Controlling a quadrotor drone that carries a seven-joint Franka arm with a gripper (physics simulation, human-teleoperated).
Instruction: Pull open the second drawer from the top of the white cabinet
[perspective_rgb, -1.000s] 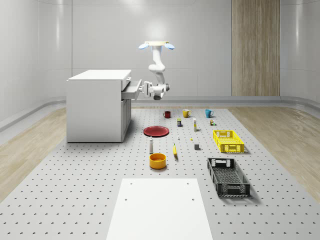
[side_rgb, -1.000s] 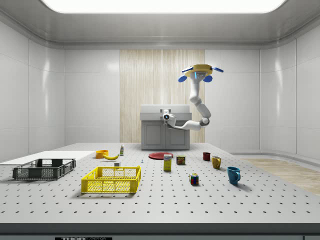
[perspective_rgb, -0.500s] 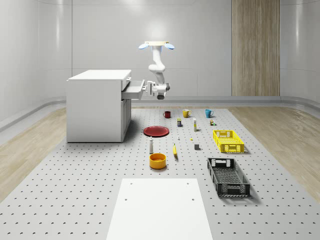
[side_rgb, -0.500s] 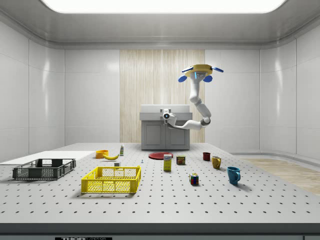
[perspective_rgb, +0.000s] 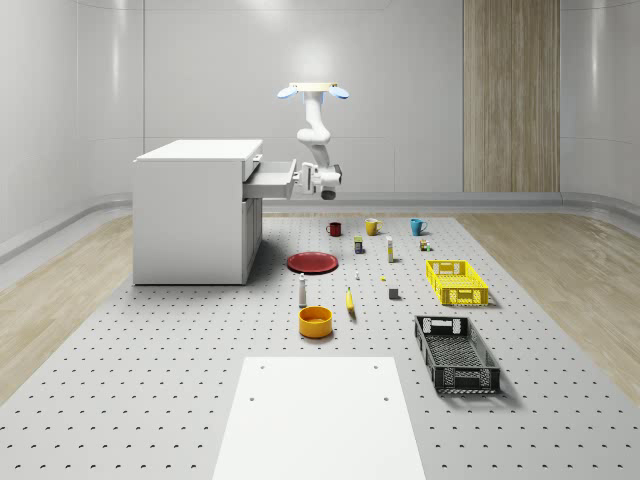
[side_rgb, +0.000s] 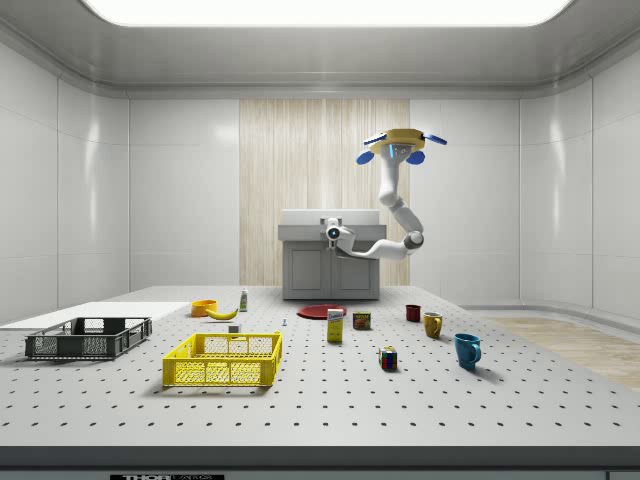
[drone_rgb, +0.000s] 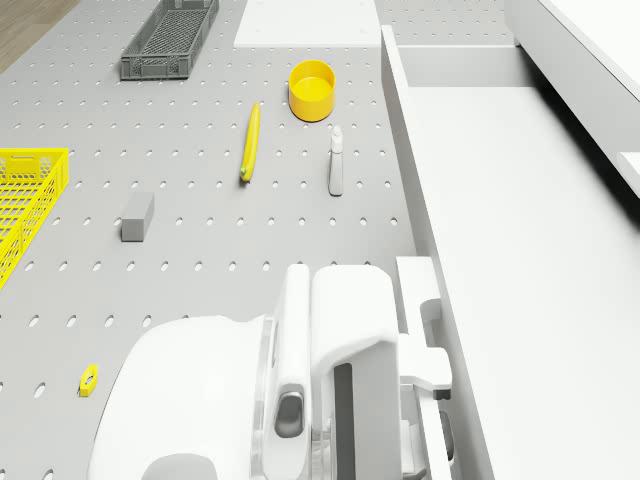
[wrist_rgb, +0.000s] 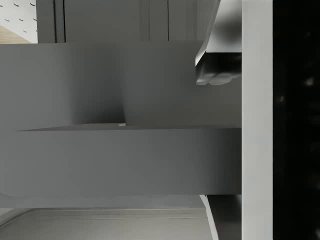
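Note:
The white cabinet (perspective_rgb: 197, 210) stands at the whole-scene view's left. A drawer (perspective_rgb: 268, 180) just under its top sticks out toward the right. My gripper (perspective_rgb: 299, 180) is at that drawer's front and shut on its handle. The drone (perspective_rgb: 313, 91) hovers above and to the right of the drawer, with the arm bent down to it. In the side view the gripper (side_rgb: 333, 232) sits against the drawer front (side_rgb: 300, 232), below the drone (side_rgb: 403, 140). The drone view looks down into the bare white drawer (drone_rgb: 500, 250), with the gripper (drone_rgb: 425, 320) at its front wall.
On the table below the drawer lie a red plate (perspective_rgb: 312, 262), a small bottle (perspective_rgb: 302, 291), a banana (perspective_rgb: 350, 300) and a yellow bowl (perspective_rgb: 315, 321). Mugs (perspective_rgb: 372, 227) stand behind. A yellow crate (perspective_rgb: 457, 281) and a black crate (perspective_rgb: 456, 352) are at the right.
The drawer has slid further out of the cabinet, toward the whole-scene view's right, with the gripper moving along with it. The drone has stayed in place.

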